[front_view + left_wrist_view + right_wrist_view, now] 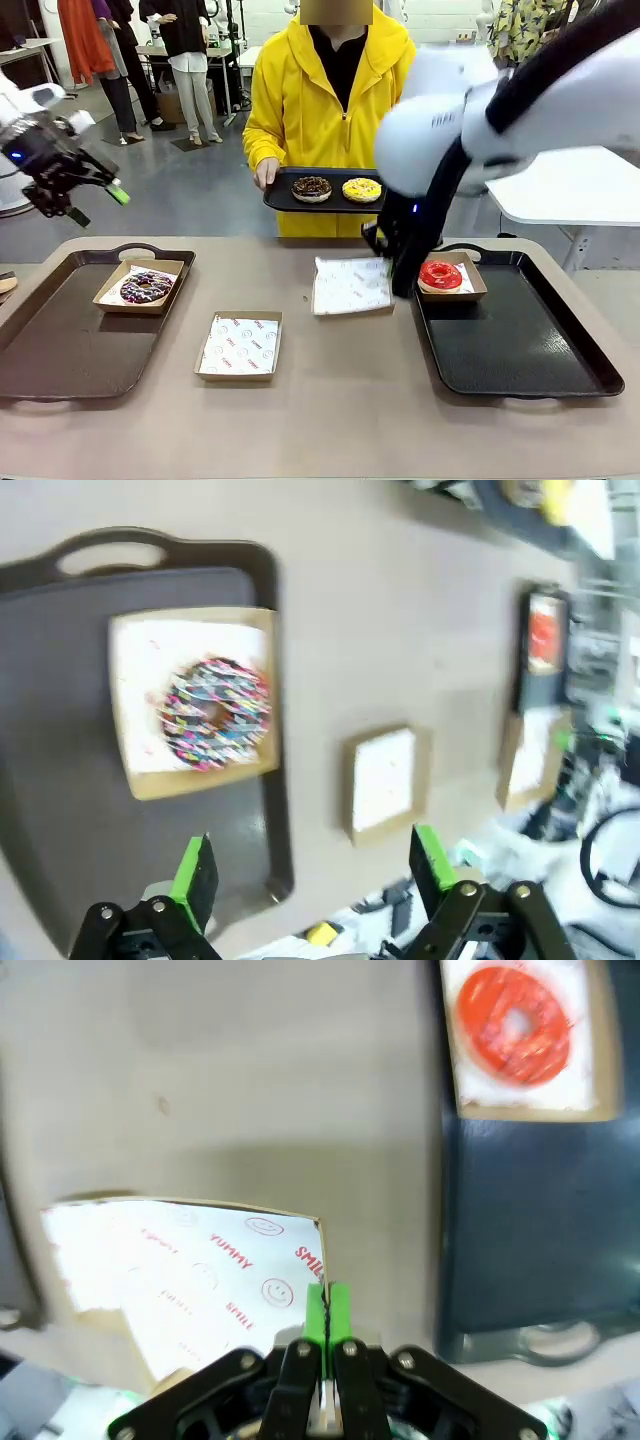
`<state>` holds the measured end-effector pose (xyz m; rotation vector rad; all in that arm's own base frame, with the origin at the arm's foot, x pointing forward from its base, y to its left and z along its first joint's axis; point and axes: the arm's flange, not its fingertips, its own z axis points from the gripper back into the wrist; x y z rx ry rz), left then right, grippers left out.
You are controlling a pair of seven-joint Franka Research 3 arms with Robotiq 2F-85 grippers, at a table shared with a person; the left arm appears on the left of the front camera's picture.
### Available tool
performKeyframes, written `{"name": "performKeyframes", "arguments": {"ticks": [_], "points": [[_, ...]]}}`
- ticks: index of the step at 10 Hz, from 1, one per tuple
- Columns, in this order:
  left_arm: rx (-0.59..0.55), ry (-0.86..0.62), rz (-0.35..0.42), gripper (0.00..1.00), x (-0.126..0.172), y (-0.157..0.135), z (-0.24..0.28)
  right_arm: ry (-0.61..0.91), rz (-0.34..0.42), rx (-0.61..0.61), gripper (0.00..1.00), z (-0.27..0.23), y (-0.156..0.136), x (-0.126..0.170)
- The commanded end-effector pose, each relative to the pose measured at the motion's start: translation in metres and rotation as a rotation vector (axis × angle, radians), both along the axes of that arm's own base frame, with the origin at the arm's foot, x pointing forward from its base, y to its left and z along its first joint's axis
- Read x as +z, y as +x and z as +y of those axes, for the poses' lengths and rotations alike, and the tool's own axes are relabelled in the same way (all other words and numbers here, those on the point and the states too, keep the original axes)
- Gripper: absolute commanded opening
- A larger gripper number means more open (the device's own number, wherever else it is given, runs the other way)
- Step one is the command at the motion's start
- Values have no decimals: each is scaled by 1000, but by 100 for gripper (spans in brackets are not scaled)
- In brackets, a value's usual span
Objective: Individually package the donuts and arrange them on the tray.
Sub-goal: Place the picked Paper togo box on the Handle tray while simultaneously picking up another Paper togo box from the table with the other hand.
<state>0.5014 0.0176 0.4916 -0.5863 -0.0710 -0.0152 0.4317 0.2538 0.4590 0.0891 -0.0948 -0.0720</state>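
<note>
the right gripper [325, 1298] is pressed together on the rim of the middle box [350, 285], probably so the box can be carried into place for filling. the red donut [440, 274] is seen boxed on the right tray [520, 350] at 3 o'clock. the left gripper [98, 204] is held spread and raised, aimed at the purple donut [147, 287], boxed at 9 o'clock. the chocolate donut [311, 188] and yellow donut [361, 189] are offered unboxed on the person's tray [285, 200] at 12 o'clock.

Left claw [310, 865] hangs raised with jaws wide; right claw [325, 1308] is raised too, pinched closed.
</note>
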Motion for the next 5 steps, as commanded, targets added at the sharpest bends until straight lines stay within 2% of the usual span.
{"name": "performKeyframes", "arguments": {"ticks": [1,3,5], "points": [[-29,-189,-25,100,0,-38,29,-40,15,70,0,2,37,30],[6,-349,-15,100,2,-54,47,-84,57,167,0,6,80,53],[65,-458,-1,100,2,-64,68,-100,97,147,0,10,119,63]]}}
